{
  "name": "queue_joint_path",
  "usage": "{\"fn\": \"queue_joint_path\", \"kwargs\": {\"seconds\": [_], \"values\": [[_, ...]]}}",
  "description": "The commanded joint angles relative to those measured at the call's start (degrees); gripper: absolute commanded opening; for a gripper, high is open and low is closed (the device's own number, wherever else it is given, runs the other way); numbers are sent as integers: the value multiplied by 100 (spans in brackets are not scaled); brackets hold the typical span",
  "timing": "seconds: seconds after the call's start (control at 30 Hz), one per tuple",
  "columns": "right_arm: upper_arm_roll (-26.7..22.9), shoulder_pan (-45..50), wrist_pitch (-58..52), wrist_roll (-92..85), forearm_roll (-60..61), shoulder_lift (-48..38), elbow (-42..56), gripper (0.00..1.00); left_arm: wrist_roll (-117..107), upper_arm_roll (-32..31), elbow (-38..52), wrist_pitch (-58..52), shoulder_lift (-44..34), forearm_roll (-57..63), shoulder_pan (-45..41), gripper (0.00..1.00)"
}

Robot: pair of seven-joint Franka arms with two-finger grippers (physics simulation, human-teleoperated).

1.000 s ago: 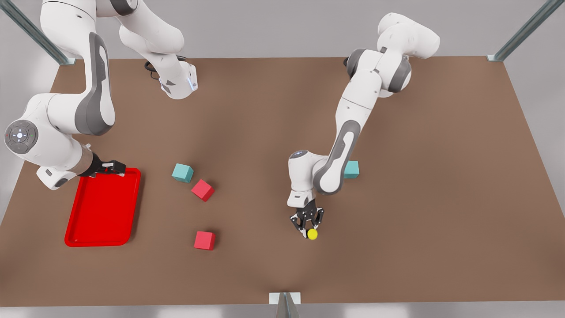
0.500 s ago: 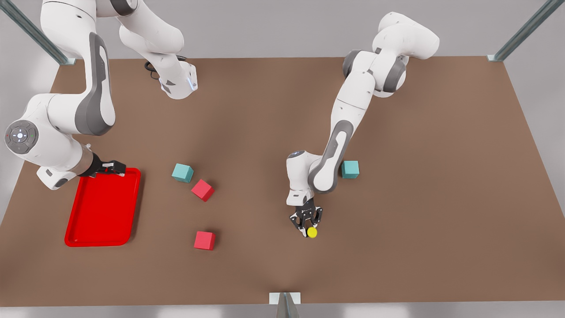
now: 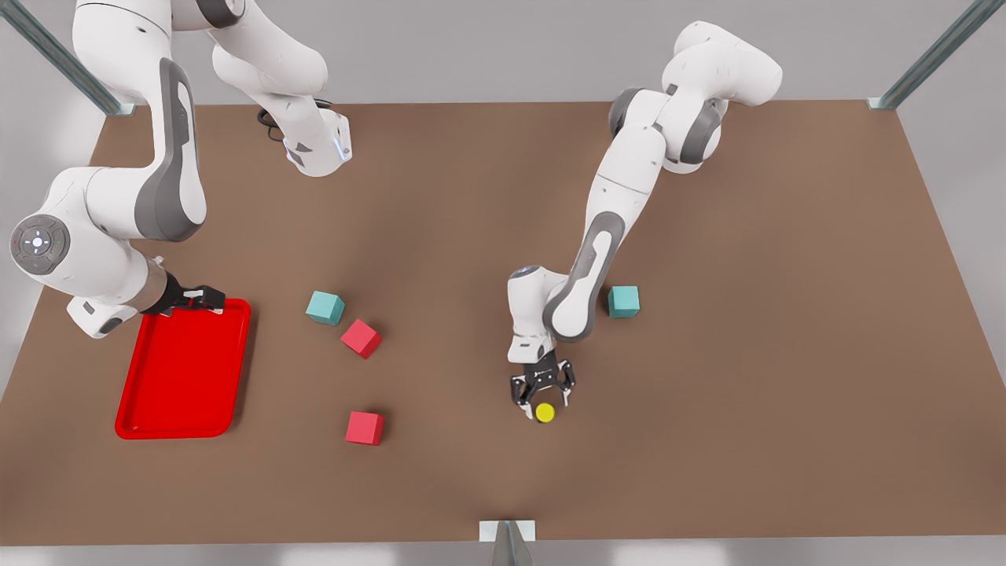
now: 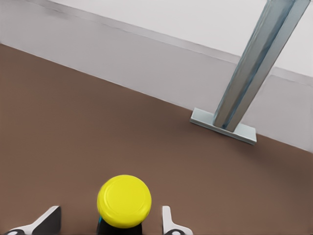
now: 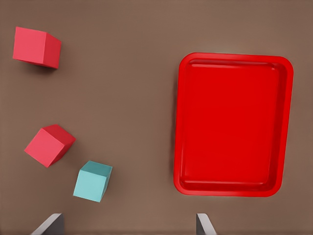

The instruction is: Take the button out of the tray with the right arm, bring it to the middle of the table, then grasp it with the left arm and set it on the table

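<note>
The button [image 3: 544,412], a yellow cap on a dark body, stands on the brown table [image 3: 747,354] near the front middle. My left gripper [image 3: 542,402] is open and straddles it. In the left wrist view the button [image 4: 124,200] sits between the two fingertips of the left gripper [image 4: 108,221] with a gap on each side. My right gripper [image 3: 206,300] hangs open over the far edge of the red tray [image 3: 181,377] at the front view's left, and that arm waits. The right wrist view looks down past the right gripper [image 5: 126,225] on the bare tray [image 5: 232,122].
A teal cube [image 3: 324,307] and two red cubes [image 3: 361,338] [image 3: 364,428] lie between the tray and the button. Another teal cube [image 3: 623,301] sits just to the right of the left arm in the front view. A metal post foot [image 3: 507,531] stands at the table's front edge.
The left gripper has turned and shifted slightly toward the front view's left, and its fingers have spread apart from the button. The right arm has not moved.
</note>
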Motion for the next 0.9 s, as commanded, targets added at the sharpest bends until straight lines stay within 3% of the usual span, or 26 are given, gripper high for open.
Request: {"fn": "queue_joint_path", "kwargs": {"seconds": [0.0, 0.27, 0.53, 0.6, 0.67, 0.77, 0.83, 0.87], "values": [[4, 0, -2, -5, -4, -6, 3, 100, -203, -16, 2, -47, -30, -44, -9, 100], [4, -9, -2, -5, 4, -6, 3, 100, -194, -60, 2, -126, -101, -194, -88, 100], [4, -9, -2, -5, 5, -6, 3, 100, 394, -77, -454, -134, -979, -281, 17, 100], [4, 0, -2, -5, 5, -6, 3, 100, 1710, -332, -719, -547, -1515, -1413, 87, 100], [4, 0, -2, -5, 5, -6, 3, 100, 4770, -947, -745, -1979, -2315, -3515, 658, 100], [-5, 0, -2, -5, 5, -6, 3, 100, 7099, -1185, -613, -3148, -2509, -5062, 1001, 100], [4, 0, -2, -5, 5, -6, 3, 100, 9402, -1193, -191, -4581, -2632, -6231, 1555, 100], [4, 0, -2, -5, 5, -6, 11, 100, 9991, -1202, -191, -4661, -2720, -6372, 1950, 100]]}}
